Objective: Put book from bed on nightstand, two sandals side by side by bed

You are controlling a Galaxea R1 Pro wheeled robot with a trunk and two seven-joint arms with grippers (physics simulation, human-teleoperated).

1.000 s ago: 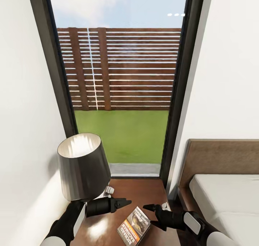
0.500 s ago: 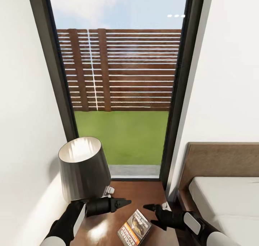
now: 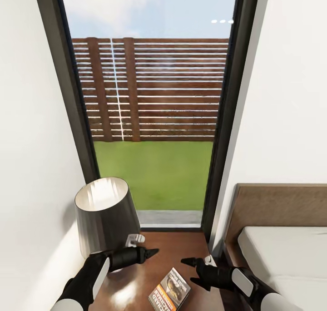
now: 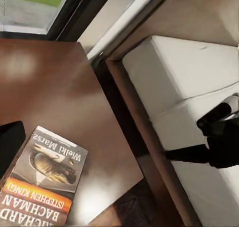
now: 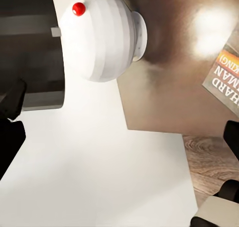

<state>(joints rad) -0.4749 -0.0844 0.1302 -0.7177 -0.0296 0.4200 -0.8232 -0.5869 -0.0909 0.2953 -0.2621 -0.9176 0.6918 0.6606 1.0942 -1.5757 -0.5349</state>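
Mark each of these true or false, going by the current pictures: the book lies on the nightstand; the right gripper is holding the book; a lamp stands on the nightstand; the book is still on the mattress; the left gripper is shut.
1. The book lies on the nightstand. True.
2. The right gripper is holding the book. False: it is open beside the book with nothing between its fingers.
3. A lamp stands on the nightstand. True, near the window side, by the left arm.
4. The book is on the mattress. False: the mattress part in view is bare; the book rests on the glossy wooden top.
5. The left gripper is shut. True, its fingers meet at a point, holding nothing.
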